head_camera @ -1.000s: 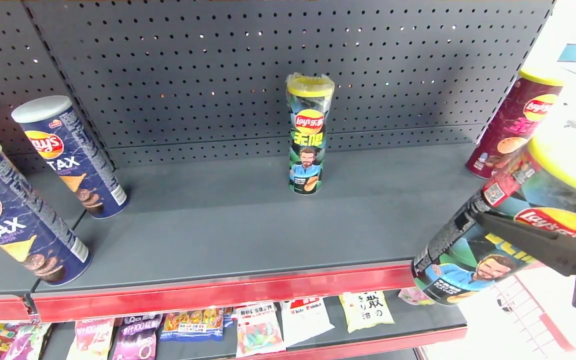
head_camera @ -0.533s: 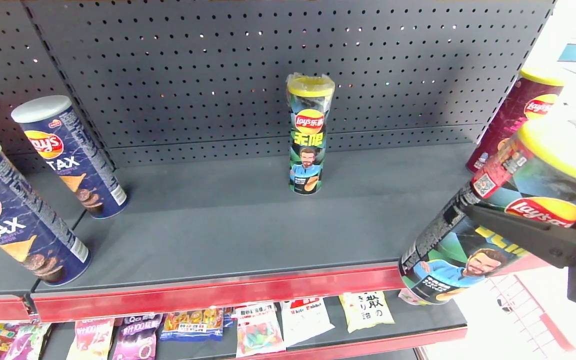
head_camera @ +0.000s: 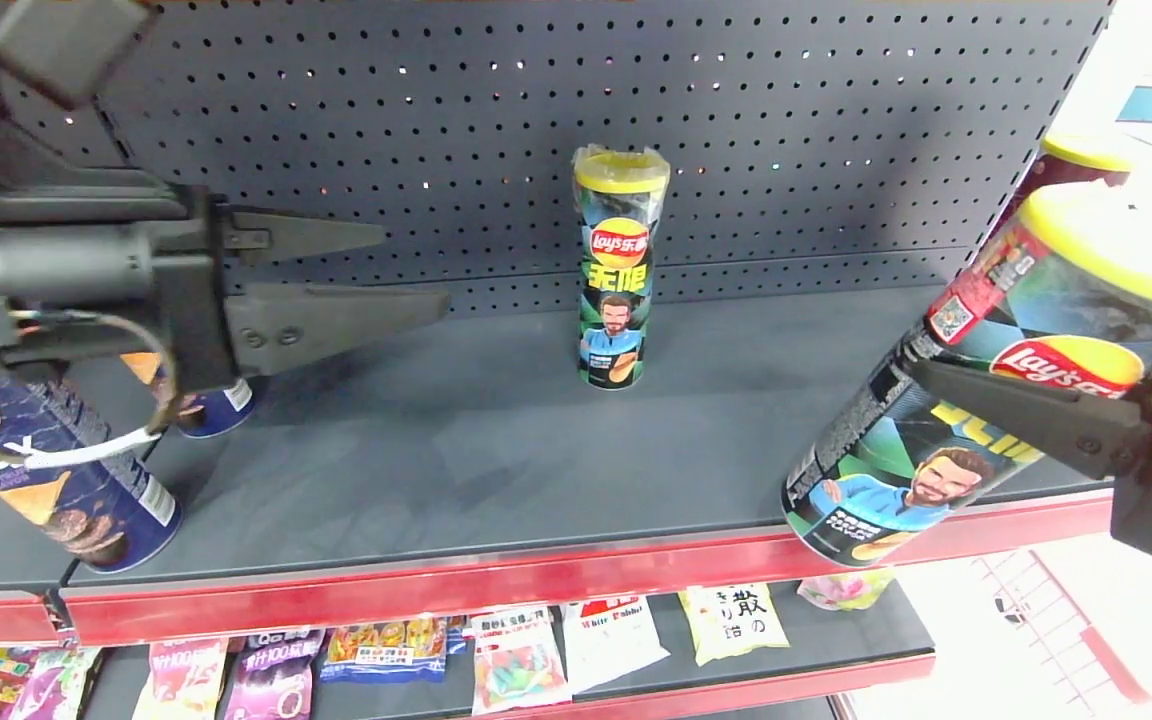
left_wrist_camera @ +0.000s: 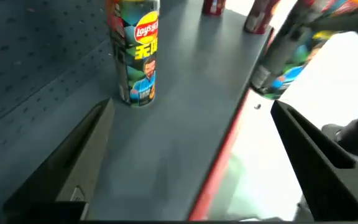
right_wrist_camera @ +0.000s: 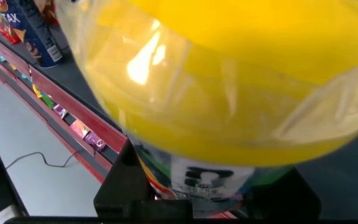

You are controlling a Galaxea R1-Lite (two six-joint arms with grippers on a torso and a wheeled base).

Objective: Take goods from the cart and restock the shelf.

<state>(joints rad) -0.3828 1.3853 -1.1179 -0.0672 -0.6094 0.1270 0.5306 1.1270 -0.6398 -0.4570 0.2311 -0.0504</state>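
Observation:
A tall chip can [head_camera: 619, 270] with a yellow lid stands upright at the back middle of the grey shelf [head_camera: 496, 450]. My right gripper [head_camera: 976, 400] is shut on a second can of the same kind [head_camera: 886, 480], tilted, its base over the shelf's red front edge at the right. In the right wrist view that can's yellow lid [right_wrist_camera: 229, 74] looms above my fingers [right_wrist_camera: 129, 180], which grip the can's body. My left gripper [head_camera: 414, 268] hangs open above the shelf's left part, pointing toward the standing can [left_wrist_camera: 135, 56]. The left wrist view shows the held can [left_wrist_camera: 284, 62] farther off.
Blue chip cans [head_camera: 86, 490] stand at the shelf's left, partly behind my left arm. Maroon cans [head_camera: 1066, 160] stand at the far right. A pegboard wall [head_camera: 736, 120] backs the shelf. Snack bags [head_camera: 516, 660] lie on the lower shelf.
My left arm has come into the head view from the left, gripper open. My right gripper has raised the can and carried it a little leftward over the shelf edge.

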